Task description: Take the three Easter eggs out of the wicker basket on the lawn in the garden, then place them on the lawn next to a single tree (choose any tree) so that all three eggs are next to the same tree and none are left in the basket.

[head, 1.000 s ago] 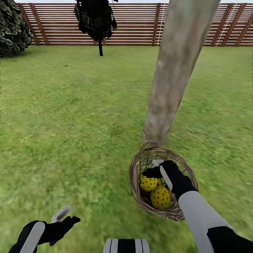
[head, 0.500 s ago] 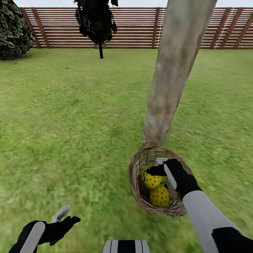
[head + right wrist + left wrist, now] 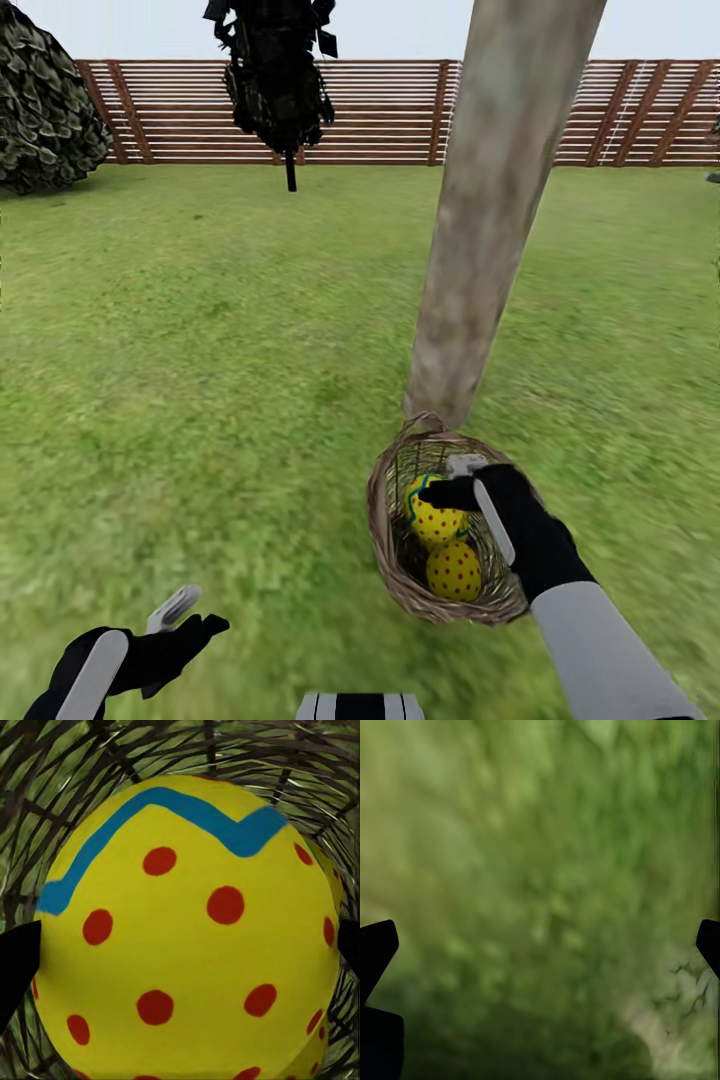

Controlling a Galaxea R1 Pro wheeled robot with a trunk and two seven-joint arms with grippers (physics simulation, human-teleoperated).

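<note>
From the head camera, I see my right gripper (image 3: 462, 478) reaching down into the wicker basket (image 3: 383, 520), which sits on the lawn (image 3: 200, 350) right at the foot of the thick pale tree (image 3: 490, 220). Two eggs show inside: one egg (image 3: 433, 518) at my fingertips, another egg (image 3: 453, 572) nearer me. My left gripper (image 3: 180, 615) hangs low over the grass, fingers spread. A fence (image 3: 380, 110) closes the yard behind.

On my left wrist camera, blurred grass (image 3: 540, 870) lies between the two wide-apart fingertips (image 3: 376, 945).

On my right wrist camera, a yellow egg (image 3: 187, 930) sits between my spread fingers (image 3: 15, 960), wicker (image 3: 45, 765) all around; whether they touch it I cannot tell.
</note>
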